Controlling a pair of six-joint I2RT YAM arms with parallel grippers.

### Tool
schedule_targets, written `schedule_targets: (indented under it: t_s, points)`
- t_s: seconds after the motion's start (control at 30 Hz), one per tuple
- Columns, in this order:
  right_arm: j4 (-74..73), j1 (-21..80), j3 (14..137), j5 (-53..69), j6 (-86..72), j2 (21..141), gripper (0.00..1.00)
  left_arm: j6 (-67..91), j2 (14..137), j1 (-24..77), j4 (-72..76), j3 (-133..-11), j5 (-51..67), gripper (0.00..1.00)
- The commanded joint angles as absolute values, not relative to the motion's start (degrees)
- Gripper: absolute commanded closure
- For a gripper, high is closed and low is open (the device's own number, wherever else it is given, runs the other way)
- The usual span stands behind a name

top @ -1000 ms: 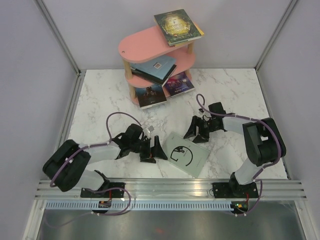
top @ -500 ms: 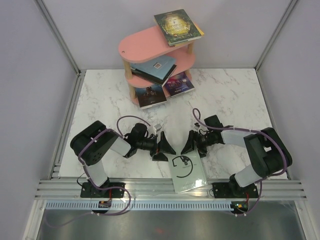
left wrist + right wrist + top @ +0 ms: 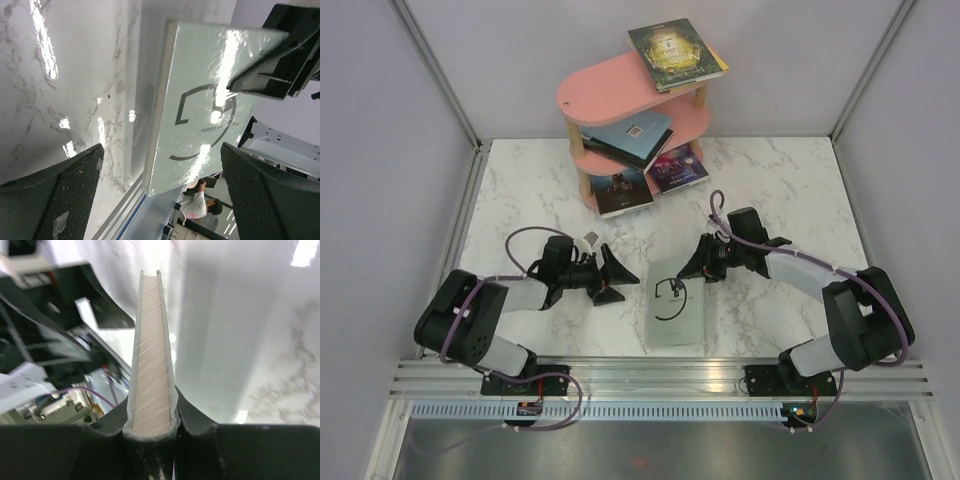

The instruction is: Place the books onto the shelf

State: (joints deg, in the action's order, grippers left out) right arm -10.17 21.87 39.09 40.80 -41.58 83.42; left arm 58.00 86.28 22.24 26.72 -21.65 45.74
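Top view: the right tool has just narrowed onto the far edge of the pale grey-green book, mid-worktop. The shelf, well apart, already carries other books. Left wrist: the left tool gapes wide beside the cover, possibly obstructing. Right wrist: the page edge sits pinched; the lift has begun.

the shelf is hiding part of its middle-tier books, and the right gripper is covering a corner of the pale book (its lettering too small to read).
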Motion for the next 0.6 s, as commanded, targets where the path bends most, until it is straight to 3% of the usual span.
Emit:
schedule_targets:
  t_s: [0.0,0.23,0.4,0.47,0.5,0.53,0.57]
  points:
    - [-0.55,21.62,47.63,44.82,-51.47,82.53,1.00,52.56,80.52,20.48,21.01,-22.59,47.98,0.00]
    - [32.53,21.71,46.42,53.25,-75.80,86.91,1.00,59.40,79.89,20.39,30.74,-25.40,52.29,0.00]
    - [52.06,21.62,42.90,56.34,-86.64,91.49,1.00,73.46,82.70,20.13,53.84,-25.49,56.24,0.03]
    - [56.49,21.62,42.45,56.42,-90.85,93.25,1.00,78.89,83.93,20.04,59.56,-26.19,57.65,0.12]
    - [58.25,21.62,42.63,56.51,-91.84,93.86,1.00,80.75,85.41,20.13,65.59,-26.45,58.09,0.21]
    - [60.71,21.53,42.89,56.77,-92.45,94.91,1.00,82.34,86.39,20.13,67.48,-26.80,58.62,0.45]
    - [61.69,21.62,43.24,56.86,-93.16,95.53,1.00,84.79,87.27,20.13,69.68,-27.68,59.58,0.59]
